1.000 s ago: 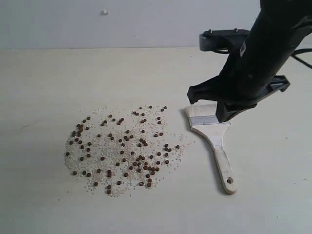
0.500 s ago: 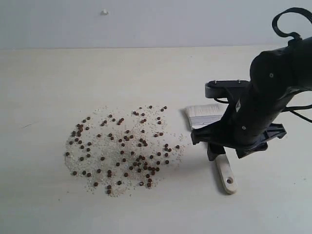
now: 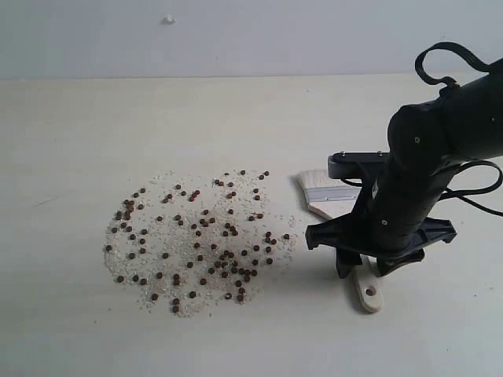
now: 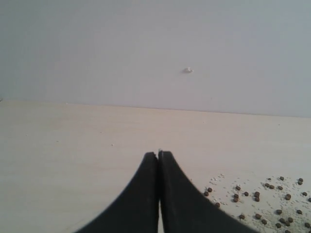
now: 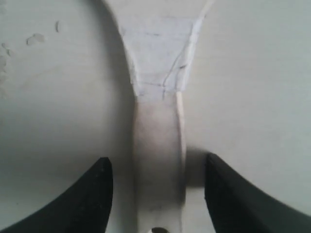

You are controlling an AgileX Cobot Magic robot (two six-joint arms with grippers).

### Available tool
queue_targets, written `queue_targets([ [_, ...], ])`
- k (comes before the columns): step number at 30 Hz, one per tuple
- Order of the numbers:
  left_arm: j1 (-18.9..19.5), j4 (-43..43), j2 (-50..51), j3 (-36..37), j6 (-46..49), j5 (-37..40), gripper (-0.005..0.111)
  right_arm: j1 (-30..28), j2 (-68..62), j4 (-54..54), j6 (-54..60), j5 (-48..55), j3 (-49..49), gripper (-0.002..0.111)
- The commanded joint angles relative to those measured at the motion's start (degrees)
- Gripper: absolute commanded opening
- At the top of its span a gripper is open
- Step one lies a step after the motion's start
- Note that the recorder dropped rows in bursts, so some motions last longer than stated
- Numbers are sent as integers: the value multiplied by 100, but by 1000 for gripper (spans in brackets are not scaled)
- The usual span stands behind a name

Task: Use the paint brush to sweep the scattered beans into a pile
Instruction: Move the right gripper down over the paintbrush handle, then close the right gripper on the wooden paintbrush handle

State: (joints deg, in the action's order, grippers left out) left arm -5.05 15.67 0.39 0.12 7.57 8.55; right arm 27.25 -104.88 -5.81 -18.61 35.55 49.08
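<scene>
The beans lie scattered with whitish grains over a wide patch left of centre on the table; a few beans show in the left wrist view too. No pile is formed. The paint brush lies flat to their right, bristles far, holed handle end near. My right gripper is down over the handle, open, one finger on each side and apart from the wood. My left gripper is shut on nothing, above bare table; it does not show in the exterior view.
The pale wooden table runs back to a grey wall with a small white blob. The right arm's black body covers the brush's middle.
The right arm has come down and toward the near end of the brush, from above the ferrule to astride the handle. Brush and beans have not moved.
</scene>
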Motion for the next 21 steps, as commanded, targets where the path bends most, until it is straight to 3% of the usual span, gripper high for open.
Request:
queue_targets([
  [1,-40,50,-39,-12,-30,-55,0,6,-10,11,42,71,-19,53],
  [21,-115,50,-39,-12,-19,-55,0,6,-10,9,-8,519,0,49],
])
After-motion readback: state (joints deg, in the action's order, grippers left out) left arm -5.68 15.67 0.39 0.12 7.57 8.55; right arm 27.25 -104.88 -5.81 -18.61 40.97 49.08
